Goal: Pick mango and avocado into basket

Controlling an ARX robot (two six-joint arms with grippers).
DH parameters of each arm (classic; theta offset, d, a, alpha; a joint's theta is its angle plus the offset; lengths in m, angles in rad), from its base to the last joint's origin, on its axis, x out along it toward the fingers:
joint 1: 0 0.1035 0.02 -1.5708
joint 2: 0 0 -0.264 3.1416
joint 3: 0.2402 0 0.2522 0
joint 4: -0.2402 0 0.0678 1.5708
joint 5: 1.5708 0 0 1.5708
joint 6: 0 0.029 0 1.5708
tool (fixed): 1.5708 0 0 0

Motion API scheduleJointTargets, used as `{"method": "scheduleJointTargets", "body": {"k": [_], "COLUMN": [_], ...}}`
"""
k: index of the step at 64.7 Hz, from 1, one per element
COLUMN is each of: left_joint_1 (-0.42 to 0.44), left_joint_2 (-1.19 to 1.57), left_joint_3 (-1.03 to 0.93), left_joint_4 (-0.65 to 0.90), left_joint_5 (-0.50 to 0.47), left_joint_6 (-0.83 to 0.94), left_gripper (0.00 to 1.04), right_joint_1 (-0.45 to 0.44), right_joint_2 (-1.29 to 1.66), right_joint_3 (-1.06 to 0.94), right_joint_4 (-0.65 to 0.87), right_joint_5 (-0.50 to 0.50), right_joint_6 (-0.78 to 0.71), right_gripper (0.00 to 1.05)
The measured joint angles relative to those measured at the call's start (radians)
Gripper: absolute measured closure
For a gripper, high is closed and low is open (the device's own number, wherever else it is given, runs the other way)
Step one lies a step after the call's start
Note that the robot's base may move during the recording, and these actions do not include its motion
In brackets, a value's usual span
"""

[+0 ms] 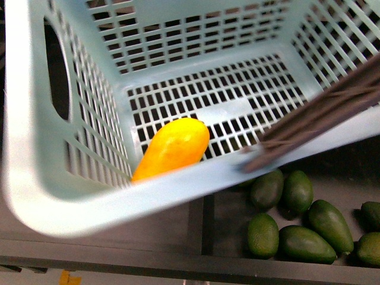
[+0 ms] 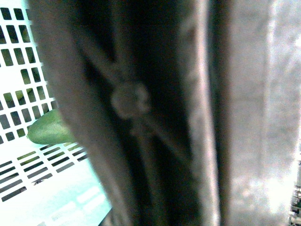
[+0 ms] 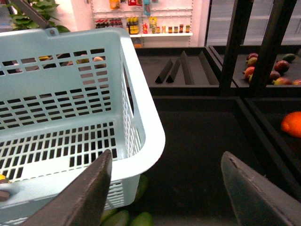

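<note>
Mango [image 1: 172,148] already lies inside the basket [image 1: 35,172], against its near wall. Avocados [image 1: 297,222] wait in the bin just beneath the basket's rim. Right fingers [image 3: 164,193] spread wide, empty; left fingers' state cannot be told.

The front view is bright, but the near rim of the basket [image 1: 107,208] is smeared and soft, and so is its brown handle [image 1: 320,119]. The mango [image 1: 172,148] glows bright yellow with fuzzy edges. The left wrist view is dim and very blurry in the middle, with a pale washed-out glow on both sides. The right wrist view is clear and sharp far away, where white light shines on shelves [image 3: 155,23]. The bins [image 3: 197,141] look dark.
</note>
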Motion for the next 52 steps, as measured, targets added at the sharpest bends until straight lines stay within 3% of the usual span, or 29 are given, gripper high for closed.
{"method": "scheduleJointTargets", "body": {"k": [5,9,12,39,52], "left_joint_1": [-0.035,-0.035,-0.022,0.111,0.297], "left_joint_2": [0.019,0.029,0.04,0.202,0.381], "left_joint_3": [-0.01,-0.007,0.003,0.062,0.166], "left_joint_4": [0.097,0.12,0.126,0.132,0.167], "left_joint_5": [-0.304,-0.441,-0.478,-0.356,-0.366], "left_joint_6": [-0.183,-0.254,-0.282,-0.385,-0.492], "left_gripper": [0.91,0.91,0.91,0.91,0.91], "right_joint_1": [0.0,0.0,0.0,0.0,0.0], "right_joint_2": [0.0,0.0,-0.001,-0.001,-0.001], "right_joint_3": [0.0,0.0,0.0,0.0,0.0], "right_joint_4": [0.0,0.0,0.0,0.0,0.0], "right_joint_5": [-0.004,-0.003,0.001,-0.001,-0.001], "right_joint_6": [0.0,0.0,0.0,0.0,0.0], "right_gripper": [0.12,0.07,0.09,0.09,0.09]}}
